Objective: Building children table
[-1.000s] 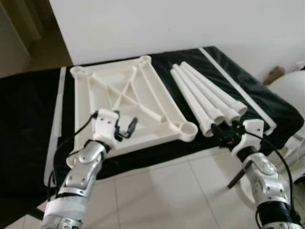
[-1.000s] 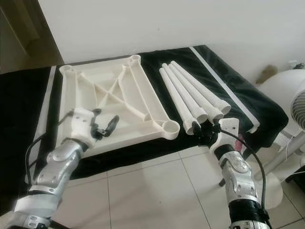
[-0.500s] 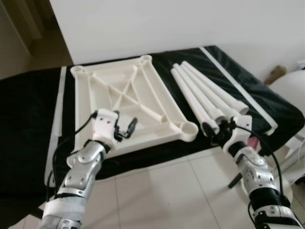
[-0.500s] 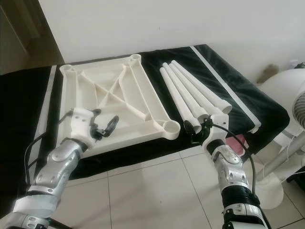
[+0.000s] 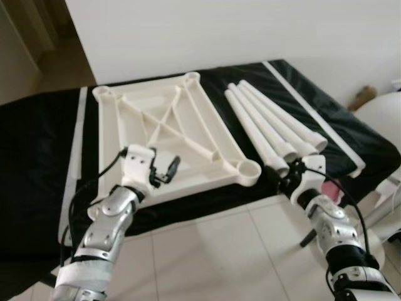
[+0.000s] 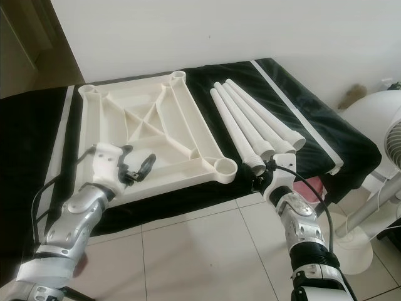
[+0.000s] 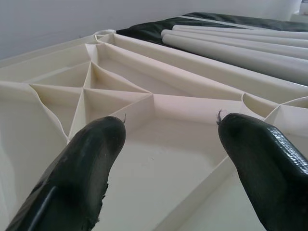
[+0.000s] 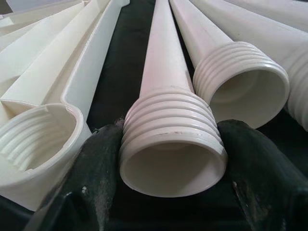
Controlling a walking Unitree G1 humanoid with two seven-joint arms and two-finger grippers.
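Where the black cloth (image 5: 37,157) covered the low surface against the white wall (image 5: 207,31), the cream plastic tabletop (image 5: 169,135) lay upside down, its underside showing raised ribs that crossed in an X and a round threaded socket (image 5: 249,169) at each corner. Just beside it on the robot's right, four cream legs (image 5: 269,128) lay side by side on the cloth, each a long tapering tube, hollow and ringed with screw threads at its wider near end. The leg nearest the tabletop (image 8: 168,120) sat between the two black fingers (image 8: 96,178) of the right gripper (image 6: 262,170), which was still open around its threaded end at the near edge of the cloth. The left gripper (image 5: 168,169) hovered over the near part of the tabletop with its fingers (image 7: 86,163) spread apart and holding nothing. A white fan (image 6: 376,144) stood at the far right on the tiled floor (image 5: 219,257).
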